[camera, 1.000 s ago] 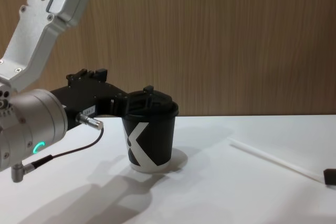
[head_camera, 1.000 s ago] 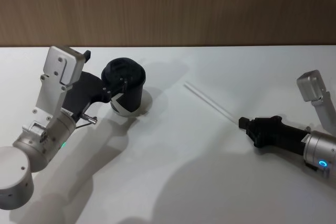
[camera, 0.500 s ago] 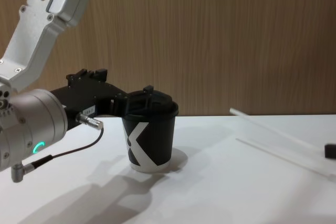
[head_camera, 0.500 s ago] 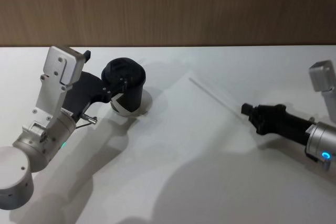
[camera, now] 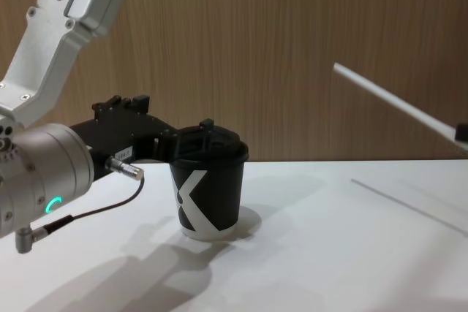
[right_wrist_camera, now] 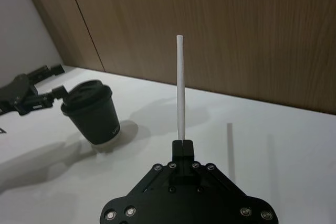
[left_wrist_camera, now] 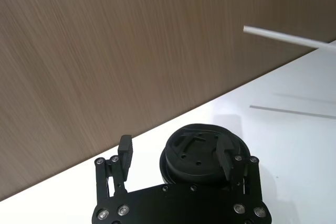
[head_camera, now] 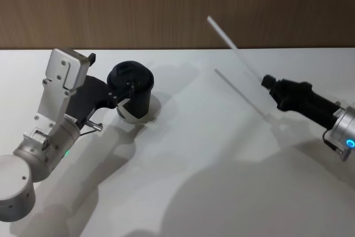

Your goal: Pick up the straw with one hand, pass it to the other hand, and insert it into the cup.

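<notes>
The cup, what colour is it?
The cup is black with a big white K-like mark and a white base rim, clearest in the chest view.

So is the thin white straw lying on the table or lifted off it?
Lifted off. The thin white straw slants up over the white table, one end clamped in the right arm's long black claw.

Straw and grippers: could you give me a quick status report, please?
Right gripper shut on the straw, straw clear of the table, free end slanting up. Left gripper open at the cup lid. Nothing seen between straw and cup.
</notes>
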`<state>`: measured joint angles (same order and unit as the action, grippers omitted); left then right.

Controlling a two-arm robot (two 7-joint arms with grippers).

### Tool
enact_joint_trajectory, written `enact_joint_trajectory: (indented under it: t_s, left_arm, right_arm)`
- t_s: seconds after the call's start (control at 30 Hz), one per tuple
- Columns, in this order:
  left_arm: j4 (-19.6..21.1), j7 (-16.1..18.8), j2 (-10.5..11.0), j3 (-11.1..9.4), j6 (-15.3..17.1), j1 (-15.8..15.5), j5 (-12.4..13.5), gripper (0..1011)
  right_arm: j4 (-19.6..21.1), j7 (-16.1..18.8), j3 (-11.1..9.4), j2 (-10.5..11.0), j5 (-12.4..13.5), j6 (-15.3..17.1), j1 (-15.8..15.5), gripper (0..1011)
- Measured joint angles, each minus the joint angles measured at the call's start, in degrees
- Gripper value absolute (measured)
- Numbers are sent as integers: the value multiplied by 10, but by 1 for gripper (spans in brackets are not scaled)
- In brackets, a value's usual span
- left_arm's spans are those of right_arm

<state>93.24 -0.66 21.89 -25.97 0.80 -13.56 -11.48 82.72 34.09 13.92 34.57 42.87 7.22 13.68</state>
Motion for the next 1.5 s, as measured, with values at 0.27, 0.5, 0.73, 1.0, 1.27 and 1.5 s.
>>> enact_joint_trajectory:
  t_s: [0.27, 0.5, 0.73, 1.0, 1.27, 1.5]
  left_arm:
    - [23, -4, 4, 9, -4, 7, -4, 1003]
    - [53, -12, 11, 23, -14, 20, -16, 1003]
    - [80, -38, 17, 40, -28, 32, -49, 1003]
    - [95, -86, 21, 57, -39, 37, -104, 1003]
    - [98, -147, 21, 69, -42, 36, -173, 1003]
    - [89, -199, 18, 71, -35, 24, -229, 1003]
  right_arm:
    - [41, -1, -18, -20, 48, -1, -6, 0]
    - [88, -4, -20, -37, 79, -1, -20, 0]
    - [133, -11, -16, -48, 99, 2, -39, 0]
    - [170, -18, -9, -52, 111, 4, -57, 0]
    - [190, -19, -1, -52, 116, 4, -67, 0]
    - [202, -19, 7, -51, 118, 3, -71, 0]
